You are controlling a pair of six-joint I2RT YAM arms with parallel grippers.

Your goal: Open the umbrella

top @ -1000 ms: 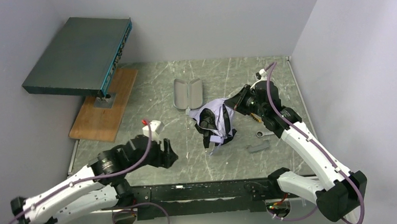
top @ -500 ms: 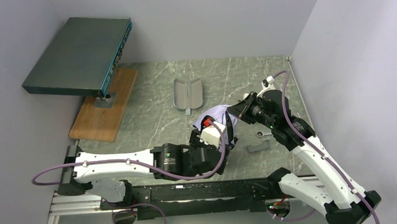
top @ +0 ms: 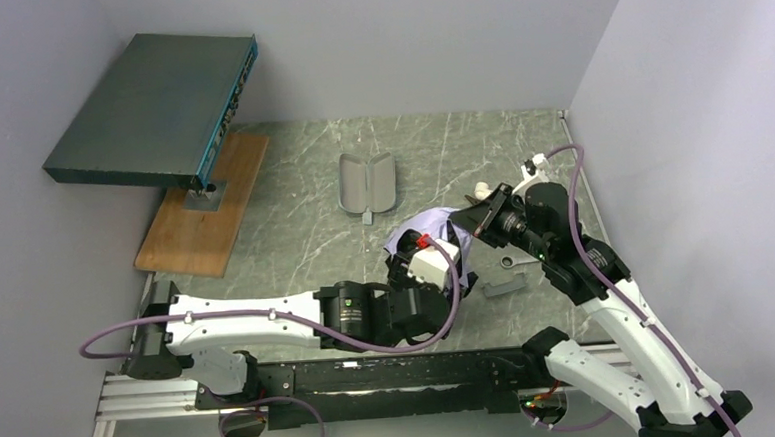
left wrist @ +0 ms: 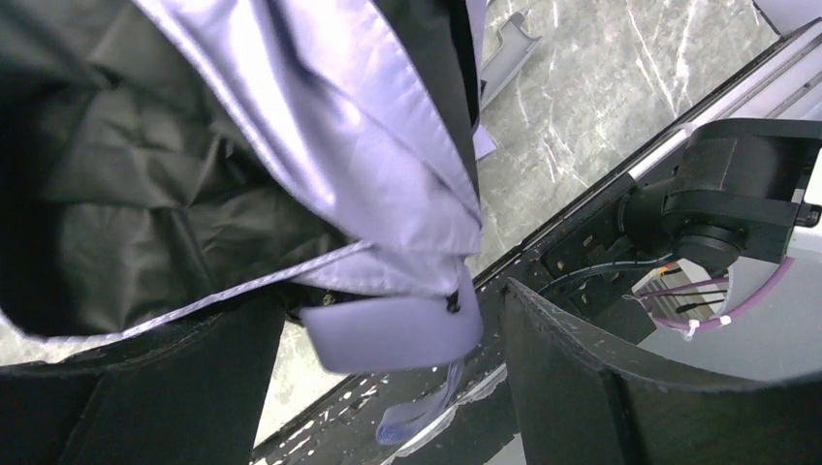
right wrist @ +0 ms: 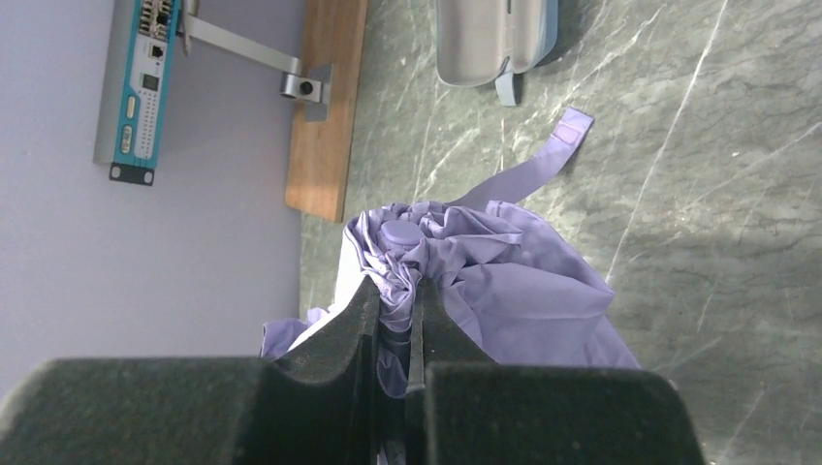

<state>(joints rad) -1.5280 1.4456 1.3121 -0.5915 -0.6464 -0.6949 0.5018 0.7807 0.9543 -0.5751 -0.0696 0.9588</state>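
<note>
the umbrella [top: 416, 227] sits half-bundled over the middle of the bench [top: 304, 233], between the two arms. its lavender canopy is slack and the black lining shows from below. the right fingers [right wrist: 344, 339] are pressed together on a bunch of fabric just under the round cap [right wrist: 399, 233] at the crown, so that end is gripped. the left fingers [left wrist: 582, 387] stand wide apart around the lower end and hold nothing. the stiff lavender handle lies between them, its wrist loop hanging below, and the shaft is hidden in the cloth.

the step in hand looks like finding a grip at the handle end. to do it well, the left fingers should close on something stiff, the handle or the runner. cloth alone would likely slip. after that the two grips should draw apart along the line of the shaft, with the right one firm. the main risk is fabric pinched in the left grip, which would drag the canopy rather than spread it.
</note>
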